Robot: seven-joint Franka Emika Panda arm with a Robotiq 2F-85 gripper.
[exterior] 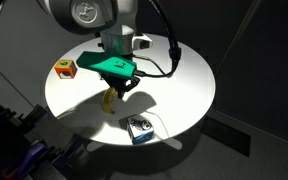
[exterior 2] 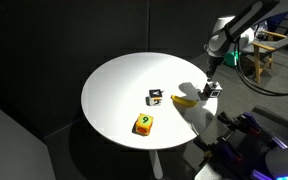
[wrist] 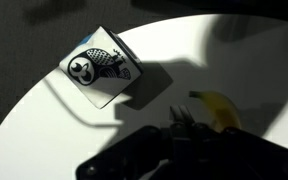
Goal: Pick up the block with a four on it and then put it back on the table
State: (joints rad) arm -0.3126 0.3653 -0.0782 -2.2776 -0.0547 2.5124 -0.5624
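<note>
The block with a four on it (exterior: 139, 129) is a small blue cube with white faces, lying near the edge of the round white table (exterior: 184, 85). It also shows in the other exterior view (exterior 2: 212, 89), and in the wrist view (wrist: 102, 68) its white top face bears a dark mark. My gripper (exterior: 124, 88) hangs above the table beside a yellow banana (exterior: 110, 100), apart from the block. In the wrist view the gripper (wrist: 181, 118) is shut, its dark fingers pressed together with nothing between them. The block lies up and to the left of it, untouched.
An orange-red cube (exterior: 64, 68) sits at the table's rim; it shows too in an exterior view (exterior 2: 143, 124). A dark cube (exterior 2: 155, 96) lies near the banana (exterior 2: 183, 99). The table edge runs close behind the block (wrist: 44, 95). Cables and equipment stand beyond the table (exterior 2: 259, 60).
</note>
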